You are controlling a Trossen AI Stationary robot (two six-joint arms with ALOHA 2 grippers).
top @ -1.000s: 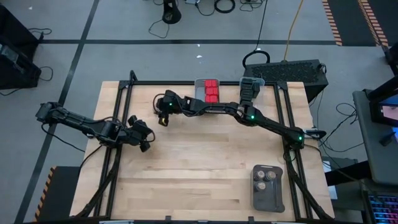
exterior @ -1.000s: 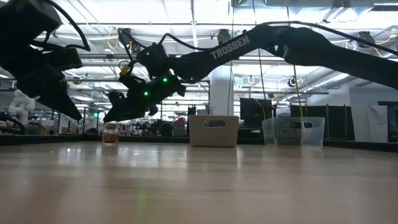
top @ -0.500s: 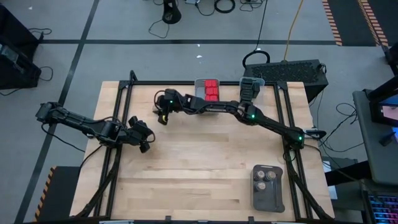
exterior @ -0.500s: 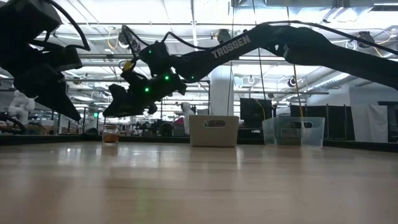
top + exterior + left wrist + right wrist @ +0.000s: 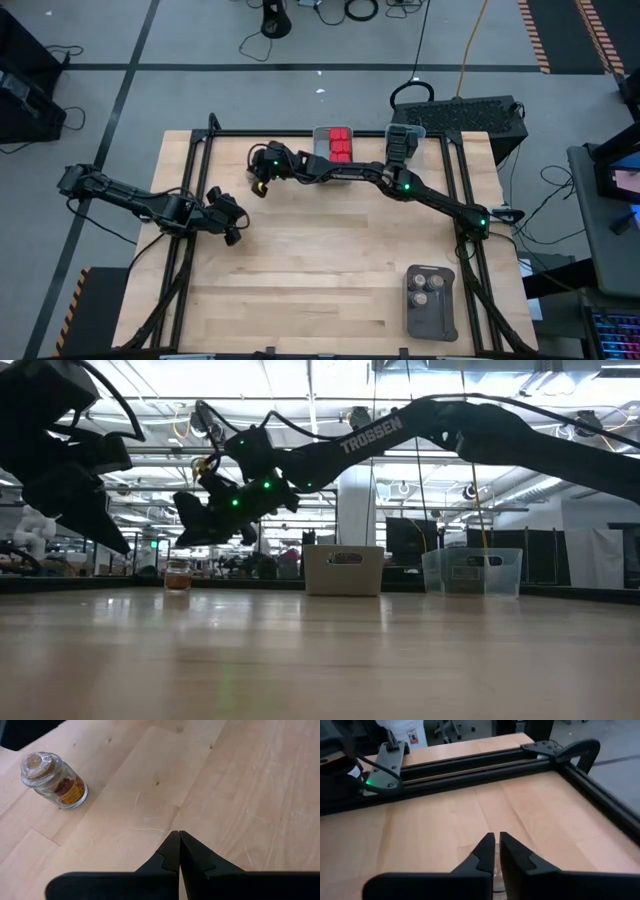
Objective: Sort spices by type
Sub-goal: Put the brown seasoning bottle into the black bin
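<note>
One round glass spice jar (image 5: 54, 780) with a tan cork top stands upright on its base on the bare wood, far left of middle; the low view shows the jar (image 5: 178, 575) too. My right gripper (image 5: 183, 525) hovers shut just above the jar, touching nothing; the right wrist view shows the gripper (image 5: 497, 840) with table and black frame rails beyond the tips. My left gripper (image 5: 178, 838) is shut a little to the near left of the jar, above the table. In the high view the right gripper (image 5: 257, 186) covers the jar.
A grey bin (image 5: 340, 145) with red-capped spices and a clear bin (image 5: 402, 140) with dark ones stand at the far edge. A flat dark tray (image 5: 432, 300) with round tan-topped jars lies near the right front. A black frame rail (image 5: 470, 767) borders the table.
My right gripper has risen a little above the jar, drifted slightly toward the far edge, and shut its fingers on nothing. The jar has stayed upright in its place on the table.
</note>
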